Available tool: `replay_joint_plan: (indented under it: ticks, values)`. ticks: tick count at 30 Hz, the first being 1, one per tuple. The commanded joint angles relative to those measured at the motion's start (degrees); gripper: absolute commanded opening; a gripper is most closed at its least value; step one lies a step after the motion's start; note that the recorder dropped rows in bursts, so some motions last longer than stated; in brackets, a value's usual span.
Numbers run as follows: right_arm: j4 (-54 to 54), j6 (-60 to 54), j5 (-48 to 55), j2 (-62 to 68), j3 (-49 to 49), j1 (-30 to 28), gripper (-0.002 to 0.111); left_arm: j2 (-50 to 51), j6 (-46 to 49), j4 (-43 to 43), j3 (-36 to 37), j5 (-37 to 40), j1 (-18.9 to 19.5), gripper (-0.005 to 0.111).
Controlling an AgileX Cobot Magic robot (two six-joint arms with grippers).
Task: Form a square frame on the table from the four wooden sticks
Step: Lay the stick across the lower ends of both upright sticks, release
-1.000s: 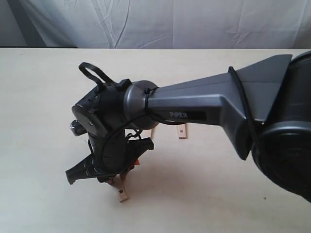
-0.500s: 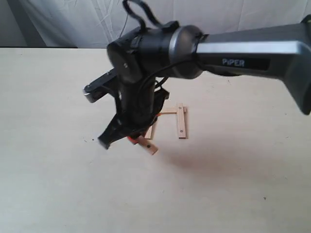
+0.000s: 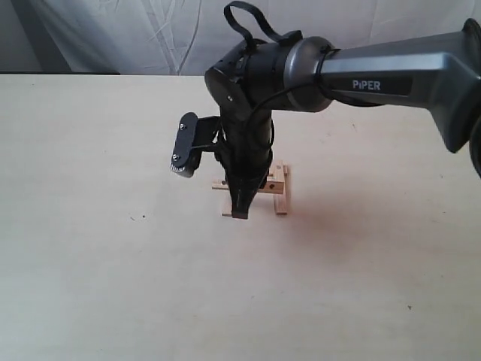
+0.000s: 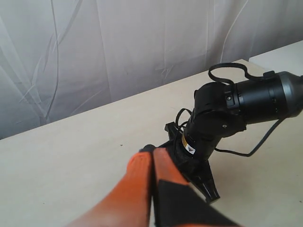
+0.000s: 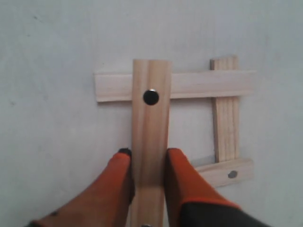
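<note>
My right gripper (image 5: 147, 158) is shut on one wooden stick (image 5: 150, 123), its orange fingers (image 5: 118, 179) pressing both long edges. That stick has a dark hole near its end and is held above a second strip (image 5: 208, 84). A third strip (image 5: 225, 127) crosses the second and runs under a fourth (image 5: 226, 171), so these three outline a small square with one side open. In the exterior view the right gripper (image 3: 240, 209) points down over the sticks (image 3: 280, 192) at the middle of the table (image 3: 90, 271). My left gripper (image 4: 152, 158) is shut on nothing and raised above the table.
The right arm (image 3: 376, 75) stretches in from the right edge, casting a shadow over the table beside the sticks. A white cloth backdrop (image 3: 150, 37) hangs behind the far table edge. The left wrist view looks across at the right arm's wrist (image 4: 236, 104).
The right arm has lifted from the table's front left and swung back and right with the stick. The stick now hangs over the other three strips.
</note>
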Motion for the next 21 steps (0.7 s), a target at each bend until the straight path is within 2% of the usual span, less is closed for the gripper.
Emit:
replay_joint_plan:
  ticks: [1,9,11,15,18,21]
  values:
    - [-0.95,-1.47,-1.69,1.18,1.35,-0.36,-0.001,-0.36,0.06,0.5,0.18,-0.26,0.26,0.0]
    - [-0.62,-2.17,-3.04,1.27,3.47,-0.36,-0.001,-0.36,0.06,1.28,0.18,-0.26,0.26,0.0]
    - [-0.38,-2.17,-3.5,1.27,3.88,-0.36,0.006,-0.36,0.06,1.28,0.18,-0.26,0.26,0.0]
    - [-0.22,-2.17,-3.78,1.13,3.92,-0.36,0.028,-0.36,0.06,1.28,0.18,-0.26,0.26,0.0]
    - [-0.7,-1.38,-3.59,-0.01,3.92,-0.36,0.03,-0.36,0.06,1.28,0.18,-0.26,0.26,0.0]
    - [-2.29,5.54,-3.44,-2.82,3.92,-0.36,0.03,-0.36,0.06,1.28,0.18,-0.26,0.26,0.0]
